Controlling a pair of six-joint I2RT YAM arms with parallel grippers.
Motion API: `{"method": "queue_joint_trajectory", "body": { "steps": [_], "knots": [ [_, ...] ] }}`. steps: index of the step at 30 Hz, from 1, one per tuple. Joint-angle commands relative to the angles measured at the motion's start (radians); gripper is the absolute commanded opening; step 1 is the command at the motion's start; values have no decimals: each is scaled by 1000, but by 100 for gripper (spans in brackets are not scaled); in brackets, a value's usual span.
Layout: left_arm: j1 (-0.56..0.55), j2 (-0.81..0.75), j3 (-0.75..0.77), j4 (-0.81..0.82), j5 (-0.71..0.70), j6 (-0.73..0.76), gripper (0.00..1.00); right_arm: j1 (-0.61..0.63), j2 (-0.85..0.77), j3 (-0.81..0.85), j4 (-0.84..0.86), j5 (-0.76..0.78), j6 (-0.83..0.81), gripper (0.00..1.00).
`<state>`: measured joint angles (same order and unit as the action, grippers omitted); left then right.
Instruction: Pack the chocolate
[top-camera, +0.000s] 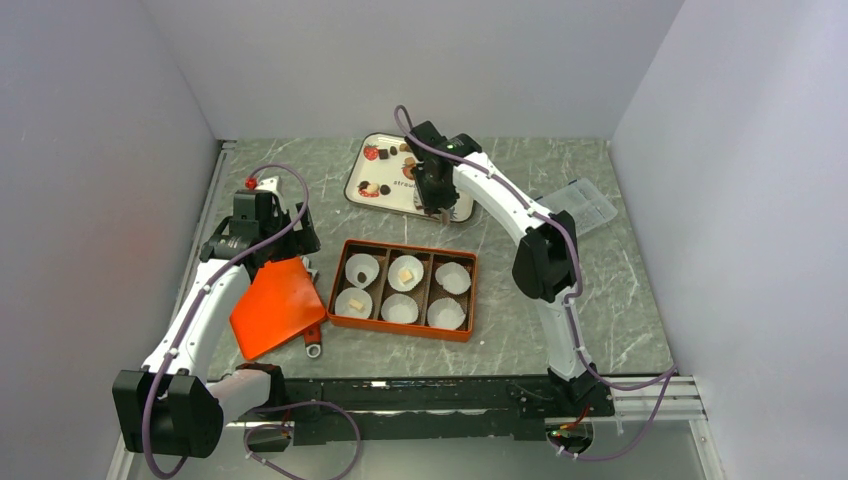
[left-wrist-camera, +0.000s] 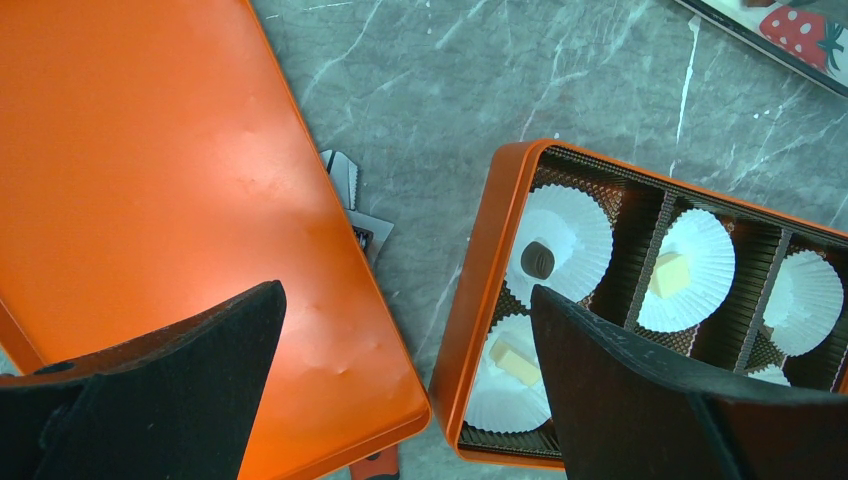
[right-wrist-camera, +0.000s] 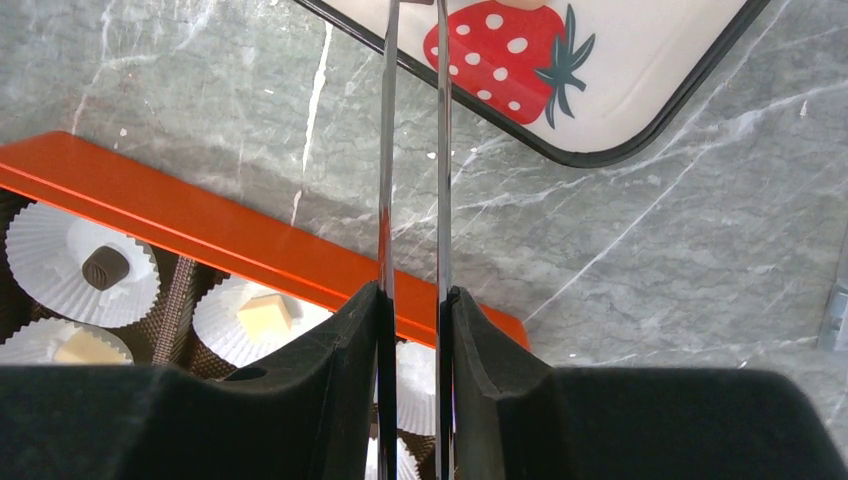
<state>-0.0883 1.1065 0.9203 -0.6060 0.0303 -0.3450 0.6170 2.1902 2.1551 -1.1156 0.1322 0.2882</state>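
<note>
An orange box (top-camera: 470, 262) holds six white paper cups. A dark round chocolate (left-wrist-camera: 537, 260) lies in the far-left cup, a cream square (left-wrist-camera: 670, 273) in the far-middle cup, and another cream piece (left-wrist-camera: 515, 360) in the near-left cup. More chocolates (top-camera: 384, 153) lie on the white strawberry tray (top-camera: 440, 208). My right gripper (right-wrist-camera: 412, 295) is shut on metal tweezers (right-wrist-camera: 386, 150); it hangs over the tray's near edge (top-camera: 437, 205), and the tweezer tips run out of view. My left gripper (left-wrist-camera: 405, 295) is open and empty above the gap between lid and box.
The orange lid (top-camera: 275, 305) lies left of the box, also in the left wrist view (left-wrist-camera: 150, 200). An orange-handled tool (top-camera: 314, 349) pokes out from under it. A clear plastic container (top-camera: 585, 205) sits at the right. Walls enclose the table on three sides.
</note>
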Motion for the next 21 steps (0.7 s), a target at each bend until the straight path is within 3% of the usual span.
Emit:
{"method": "queue_joint_trajectory", "body": {
  "steps": [1, 11, 21],
  "knots": [
    [4, -10, 7, 23, 13, 2, 99, -5, -75, 32, 29, 24, 19, 28],
    [5, -7, 7, 23, 13, 1, 99, -8, -186, -18, 32, -12, 33, 27],
    [7, -15, 5, 27, 22, 0, 99, 52, -416, -260, 41, -107, 39, 27]
  ]
}}
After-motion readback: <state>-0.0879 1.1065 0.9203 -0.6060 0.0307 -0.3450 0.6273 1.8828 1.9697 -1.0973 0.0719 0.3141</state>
